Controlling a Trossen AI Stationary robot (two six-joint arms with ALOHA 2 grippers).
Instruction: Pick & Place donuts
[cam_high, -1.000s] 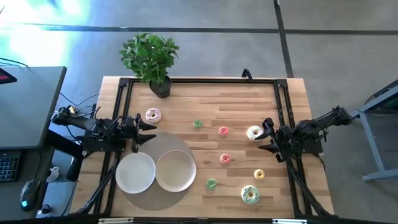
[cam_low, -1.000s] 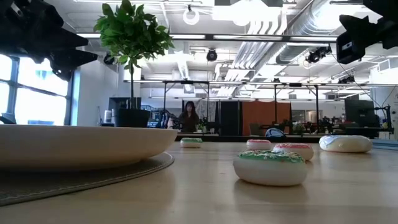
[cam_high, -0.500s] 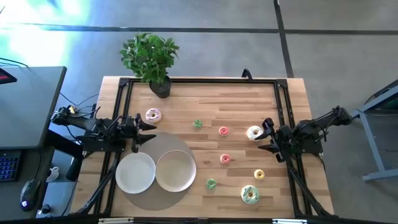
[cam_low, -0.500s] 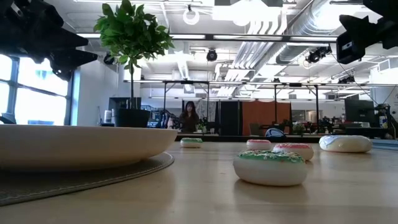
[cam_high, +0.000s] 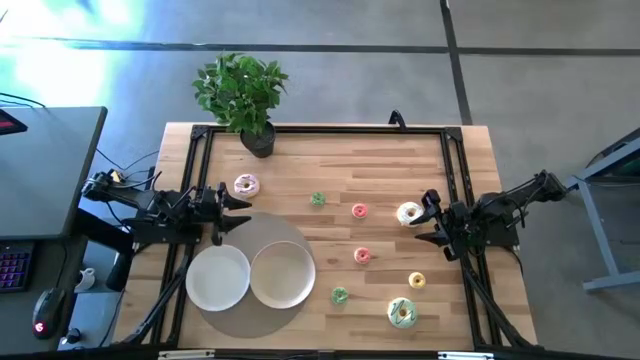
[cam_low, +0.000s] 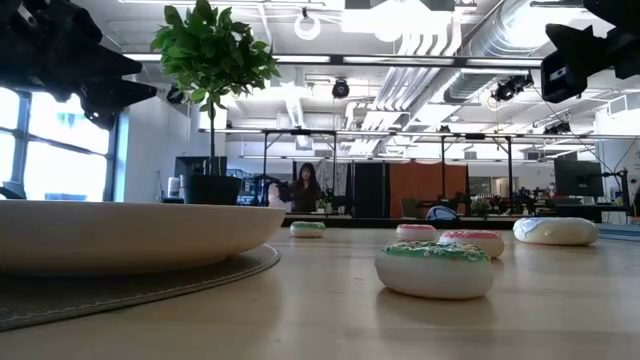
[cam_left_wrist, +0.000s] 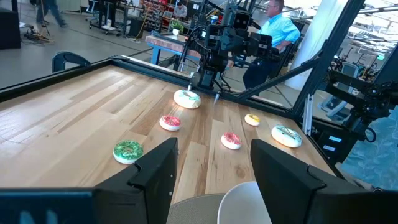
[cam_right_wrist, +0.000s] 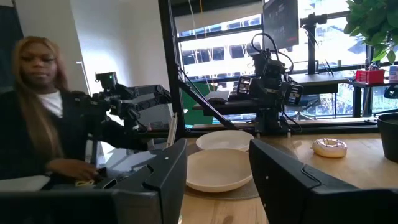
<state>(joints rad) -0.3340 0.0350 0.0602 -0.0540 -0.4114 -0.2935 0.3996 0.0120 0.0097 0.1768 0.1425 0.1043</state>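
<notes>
Eight donuts lie flat on the wooden table. The pink one sits by my left gripper. The cream-white one lies just ahead of my right gripper without touching it. The large green one is near the front edge. The mini ones are green, red, red, yellow and green. Both grippers hover open and hold nothing; the left wrist view and the right wrist view show their fingers apart.
Two white plates rest on a round grey mat at the near left. A potted plant stands at the far left corner. A black frame runs along the table's edges. A person sits beyond the front edge.
</notes>
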